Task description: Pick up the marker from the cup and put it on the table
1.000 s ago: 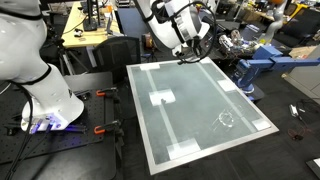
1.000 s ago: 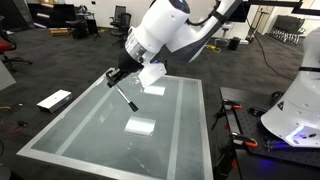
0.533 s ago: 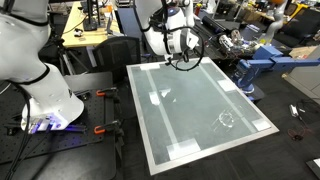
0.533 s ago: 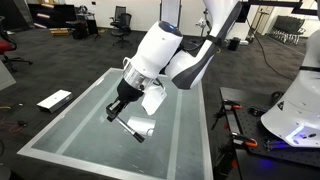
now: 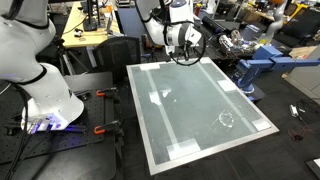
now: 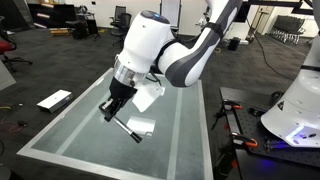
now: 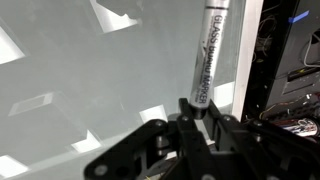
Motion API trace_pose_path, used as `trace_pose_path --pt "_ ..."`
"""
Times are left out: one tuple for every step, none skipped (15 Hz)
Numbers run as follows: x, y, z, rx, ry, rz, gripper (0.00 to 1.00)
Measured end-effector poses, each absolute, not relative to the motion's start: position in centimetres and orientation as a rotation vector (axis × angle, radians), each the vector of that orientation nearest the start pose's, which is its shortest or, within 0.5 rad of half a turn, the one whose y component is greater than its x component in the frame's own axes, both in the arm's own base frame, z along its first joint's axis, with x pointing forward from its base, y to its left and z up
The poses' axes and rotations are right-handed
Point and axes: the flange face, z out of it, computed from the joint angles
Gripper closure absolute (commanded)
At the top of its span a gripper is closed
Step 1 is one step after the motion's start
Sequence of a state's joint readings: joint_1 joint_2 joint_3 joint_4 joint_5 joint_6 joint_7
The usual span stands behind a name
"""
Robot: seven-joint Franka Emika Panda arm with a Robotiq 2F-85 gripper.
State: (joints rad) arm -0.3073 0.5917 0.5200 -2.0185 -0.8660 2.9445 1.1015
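Note:
My gripper is shut on the marker, a thin grey stick that slants down from the jaws to just above the table. In the wrist view the marker shows a grey printed barrel with its dark end clamped between the fingers, over the pale glassy table. In an exterior view the gripper hangs over the table's far end. The clear cup stands near the opposite corner, far from the gripper. I cannot tell whether the marker tip touches the top.
Whitish light reflections show on the tabletop. A cluttered workbench and a blue fixture stand past the far edge. My own arm's white base stands beside the table. A flat white panel lies on the floor.
The gripper has come down towards the tabletop with the marker held in it. It has also swung round, and the marker end is now close to a light reflection.

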Motion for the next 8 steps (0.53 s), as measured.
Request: trace_pose_path --pt "60.6 16.2 23.7 -2.845 0.323 -0.605 0.43" --pt "61.1 16.0 23.8 -2.844 0.33 -0.591 0.34" --pt "61.5 15.8 24.0 -2.841 0.337 -0.579 0.28" --pt "61.9 15.6 24.2 -2.838 0.34 -0.57 0.19" --pt "62.3 15.6 24.4 -2.835 0.343 -0.563 0.13" --pt "62.6 15.5 24.7 -2.833 0.344 -0.561 0.04" --pt "62.8 15.5 25.0 -2.832 0.344 -0.563 0.01" --pt "63.0 15.5 25.4 -2.831 0.344 -0.569 0.0"
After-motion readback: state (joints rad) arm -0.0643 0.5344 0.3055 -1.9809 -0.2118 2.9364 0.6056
